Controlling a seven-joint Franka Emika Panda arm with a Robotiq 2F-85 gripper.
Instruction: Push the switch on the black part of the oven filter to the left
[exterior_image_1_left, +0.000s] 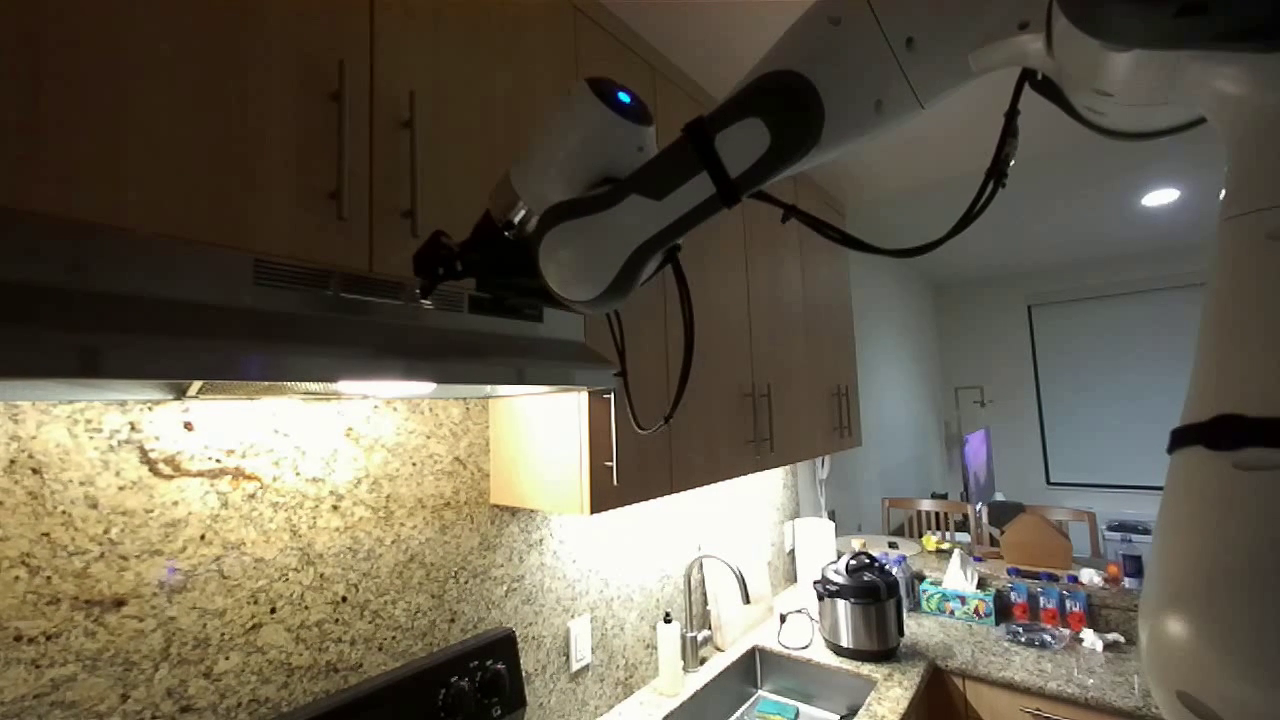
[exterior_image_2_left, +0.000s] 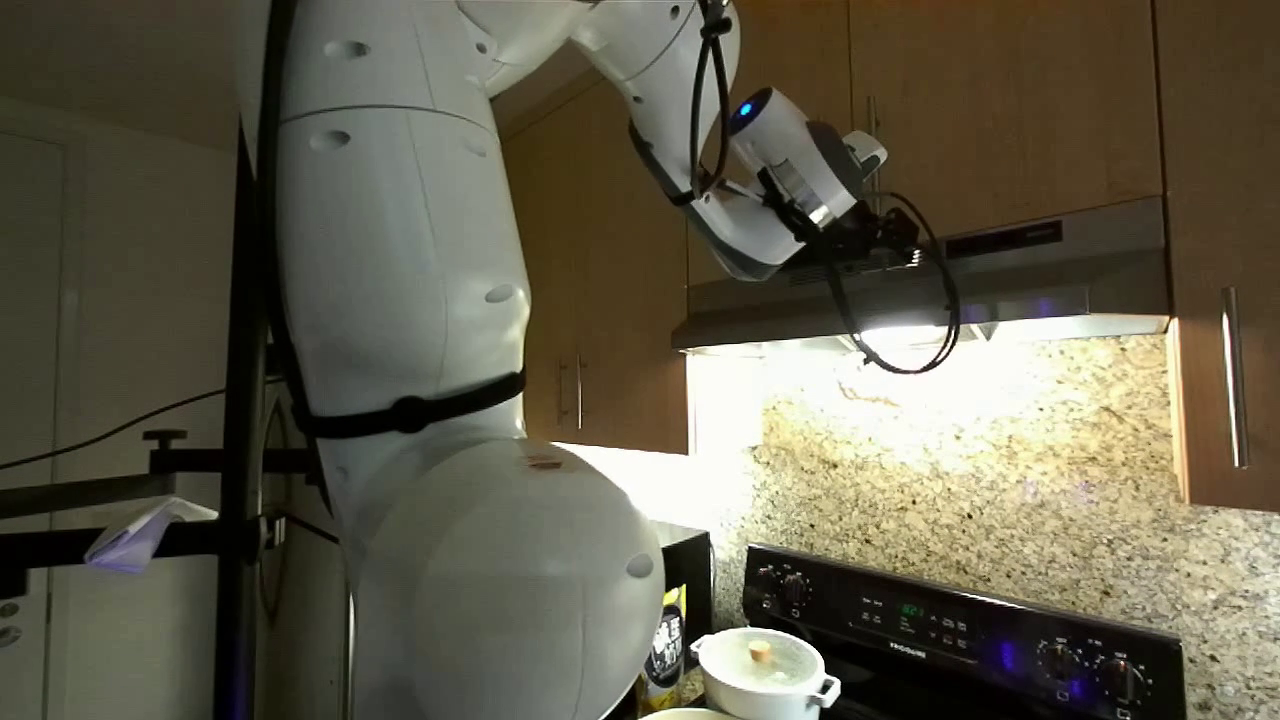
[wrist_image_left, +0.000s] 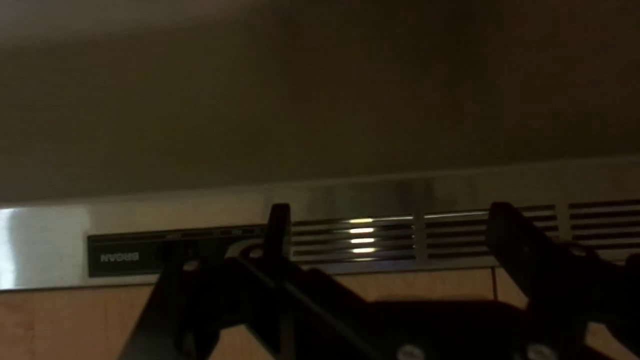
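The oven filter is a wide silver hood, seen in both exterior views (exterior_image_1_left: 250, 340) (exterior_image_2_left: 1080, 285) and across the upper wrist view (wrist_image_left: 150, 130). Its black part is a narrow black panel with upside-down BROAN lettering in the wrist view (wrist_image_left: 145, 257). It also shows in both exterior views (exterior_image_1_left: 505, 307) (exterior_image_2_left: 1005, 240). Small slots line one long edge; the switch itself is too dark to make out. My gripper (wrist_image_left: 390, 207) is open and empty, its fingers over the vent slots beside the panel. The left finger hides the panel's end. My gripper also shows in both exterior views (exterior_image_1_left: 428, 270) (exterior_image_2_left: 905, 240).
Vent slots (wrist_image_left: 355, 237) run beside the black panel. Wooden cabinets (exterior_image_1_left: 480, 120) with bar handles stand directly above the hood. A cable loop (exterior_image_2_left: 945, 310) hangs from the wrist in front of the hood. A stove (exterior_image_2_left: 960, 640) with a white pot (exterior_image_2_left: 765, 680) is below.
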